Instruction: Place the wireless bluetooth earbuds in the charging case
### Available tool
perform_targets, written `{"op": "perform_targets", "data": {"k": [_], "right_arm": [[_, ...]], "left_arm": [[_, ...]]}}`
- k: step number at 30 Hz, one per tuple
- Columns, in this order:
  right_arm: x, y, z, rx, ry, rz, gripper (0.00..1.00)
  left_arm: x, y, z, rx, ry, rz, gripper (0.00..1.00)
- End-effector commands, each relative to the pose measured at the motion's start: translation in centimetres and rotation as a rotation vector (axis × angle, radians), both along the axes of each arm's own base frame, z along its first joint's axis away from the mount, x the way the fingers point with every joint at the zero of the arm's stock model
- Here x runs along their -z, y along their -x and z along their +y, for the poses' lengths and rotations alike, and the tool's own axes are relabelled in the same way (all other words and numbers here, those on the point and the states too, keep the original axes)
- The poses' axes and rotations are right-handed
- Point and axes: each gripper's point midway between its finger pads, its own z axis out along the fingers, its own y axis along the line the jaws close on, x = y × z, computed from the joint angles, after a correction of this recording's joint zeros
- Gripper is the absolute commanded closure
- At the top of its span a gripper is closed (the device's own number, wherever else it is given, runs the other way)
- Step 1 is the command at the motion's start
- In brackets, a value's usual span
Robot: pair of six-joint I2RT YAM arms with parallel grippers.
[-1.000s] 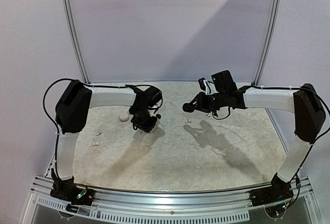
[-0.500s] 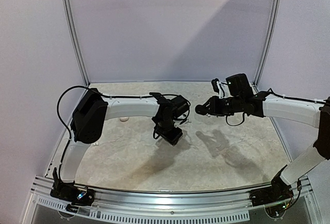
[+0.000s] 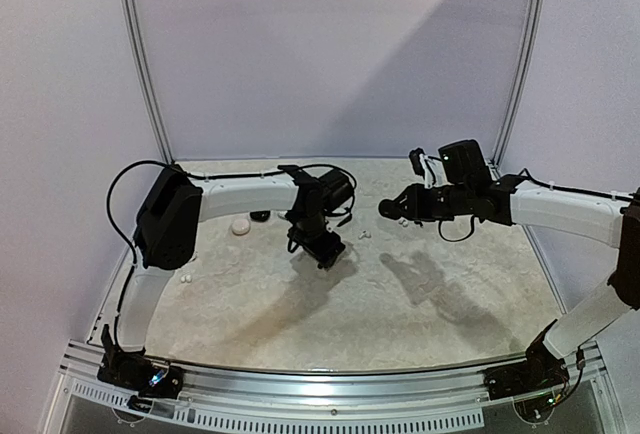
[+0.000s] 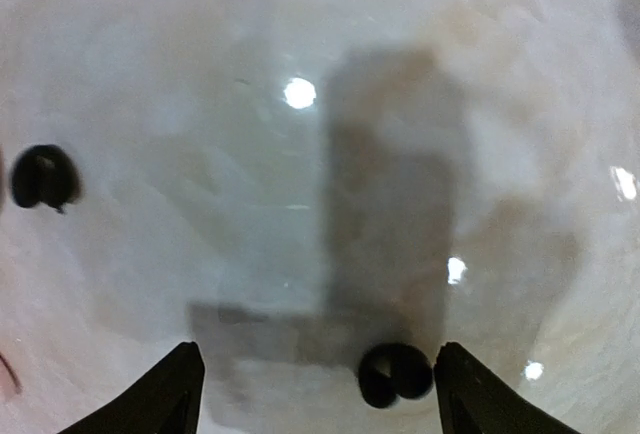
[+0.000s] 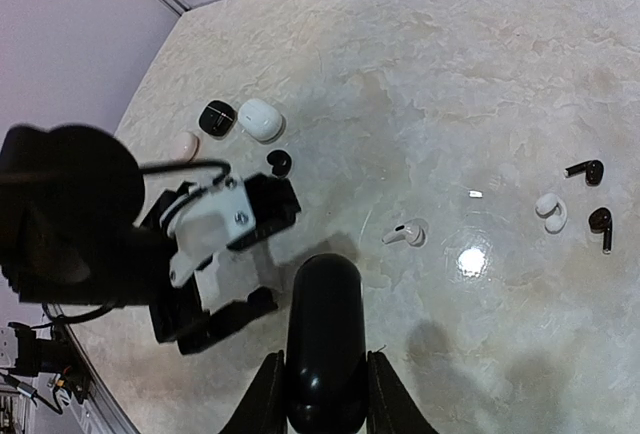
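In the left wrist view my left gripper (image 4: 320,394) stands open just above the table. A glossy black earbud (image 4: 395,374) lies between its jaws, close to the right finger (image 4: 465,394) and gripped by neither. A second black earbud (image 4: 42,176) lies off to the left. My right gripper (image 5: 322,394) is shut on the charging case (image 5: 325,339), a glossy black oblong pebble held lengthwise above the table. From above, the left gripper (image 3: 318,249) is at centre left and the right gripper (image 3: 390,209) hangs right of it, apart.
A white earbud (image 5: 407,234) lies near the held case. Further right lie another white earbud (image 5: 550,211) and two black stemmed earbuds (image 5: 586,169) (image 5: 601,222). At the far left rest a white case (image 5: 261,119), a small black case (image 5: 217,117) and a black earbud (image 5: 280,162).
My left gripper has gone from shut to open, and a black earbud now lies between its jaws. The left arm swung right, then back a little. The right arm shifted right early, then stayed.
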Motion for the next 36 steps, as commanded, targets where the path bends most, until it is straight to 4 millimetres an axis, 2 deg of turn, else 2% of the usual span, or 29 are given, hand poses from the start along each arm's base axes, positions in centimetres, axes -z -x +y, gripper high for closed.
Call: {"op": "perform_targets", "data": {"k": [1,3,6,10,16,22,27,30,36], "right_arm": [[-0.3,-0.7,0.3,-0.003,0.019,-0.018,1.00],[-0.2,-0.8,0.3,-0.004,0.022,-0.013,1.00],[0.2,-0.9,0.4,-0.006,0.031,-0.004,1.00],[0.3,-1.2,0.5,-0.006,0.036,0.000,1.00],[0.7,-1.3,0.7,-0.010,0.044,0.008,1.00],[1.0,-1.3,0.6,-0.012,0.054,0.017,1.00],[1.3,-1.3,0.7,-0.011,0.057,0.023,1.00],[1.4,-1.3,0.6,-0.011,0.059,0.026,1.00],[1.3,-1.2,0.4,-0.008,0.064,0.023,1.00]], "left_arm": [[-3.2,-6.7,1.5,-0.087,0.075,-0.142,0.19],[-3.6,-8.3,1.9,-0.094,0.076,-0.188,0.19],[-3.9,-9.6,1.9,-0.065,0.053,-0.239,0.18],[-2.9,-10.8,2.2,-0.101,0.067,-0.209,0.18],[-0.8,-12.5,3.0,-0.139,0.057,-0.178,0.28],[1.3,-11.9,2.8,-0.136,0.054,-0.128,0.33],[2.7,-11.1,3.0,-0.144,0.048,-0.085,0.44],[3.3,-10.7,2.9,-0.155,0.054,-0.061,0.53],[3.5,-9.3,3.0,-0.193,0.072,0.005,0.60]]}}
